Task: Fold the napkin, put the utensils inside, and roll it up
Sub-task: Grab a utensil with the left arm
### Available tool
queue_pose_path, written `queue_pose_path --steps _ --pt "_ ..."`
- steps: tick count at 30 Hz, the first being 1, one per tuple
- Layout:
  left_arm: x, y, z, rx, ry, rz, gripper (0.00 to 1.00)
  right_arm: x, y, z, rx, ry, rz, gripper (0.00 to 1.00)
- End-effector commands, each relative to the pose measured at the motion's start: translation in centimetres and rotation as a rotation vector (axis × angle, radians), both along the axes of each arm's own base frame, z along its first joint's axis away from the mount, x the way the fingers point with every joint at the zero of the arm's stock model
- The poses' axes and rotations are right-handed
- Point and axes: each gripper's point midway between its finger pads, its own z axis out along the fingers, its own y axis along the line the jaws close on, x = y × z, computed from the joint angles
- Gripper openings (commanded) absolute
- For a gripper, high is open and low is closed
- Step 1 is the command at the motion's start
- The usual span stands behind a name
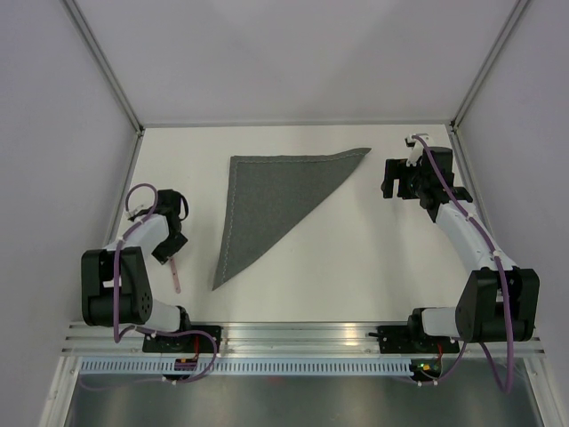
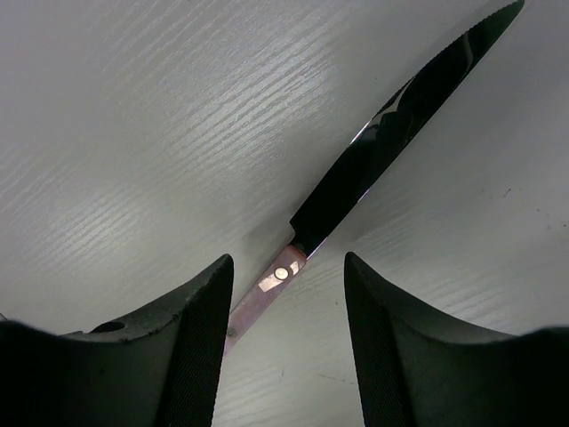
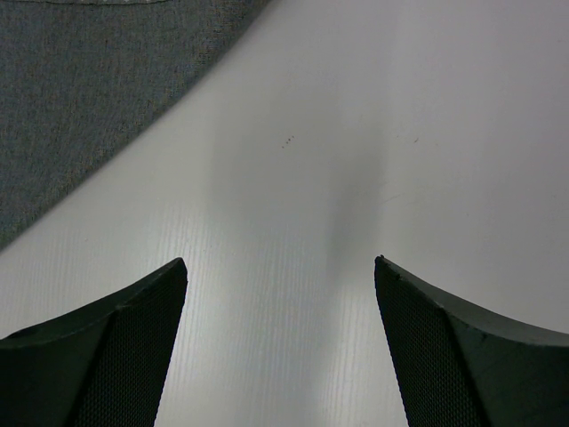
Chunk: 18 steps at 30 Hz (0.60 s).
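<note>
The dark grey napkin [image 1: 267,200] lies folded into a triangle in the middle of the white table, its long edge running from far right to near left. It also shows in the right wrist view [image 3: 89,89], at the top left. The pale pink knife [image 1: 176,276] lies on the table left of the napkin's near tip. In the left wrist view its pink handle [image 2: 267,286] sits between the fingers, close to the left one, with the dark reflecting blade pointing away. My left gripper [image 2: 286,260] is open low over the handle. My right gripper [image 3: 280,261] is open and empty over bare table, right of the napkin.
White walls with metal frame posts [image 1: 107,67] close in the table on the left, right and far sides. An aluminium rail [image 1: 293,334] runs along the near edge between the arm bases. Purple cables [image 1: 133,200] loop off both arms.
</note>
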Motion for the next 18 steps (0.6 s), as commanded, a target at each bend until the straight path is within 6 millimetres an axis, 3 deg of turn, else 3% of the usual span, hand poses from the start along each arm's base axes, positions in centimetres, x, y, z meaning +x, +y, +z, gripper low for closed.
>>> queue_pose_path --steps 1,12,13,18 --pt "1.4 -0.1 0.2 -0.015 -0.026 -0.029 0.57 0.5 -0.3 0.5 -0.010 -0.013 -0.012 0.91" --pt "1.9 -0.7 -1.3 -0.053 0.003 -0.026 0.52 0.4 -0.5 0.3 -0.012 -0.009 -0.019 0.91" --pt "2.1 -0.7 -1.2 -0.054 -0.001 -0.028 0.52 0.5 -1.5 0.2 -0.013 -0.006 -0.042 0.91" --pt "3.4 -0.7 -1.3 -0.060 -0.005 -0.047 0.51 0.5 -1.6 0.1 -0.011 -0.002 -0.046 0.91"
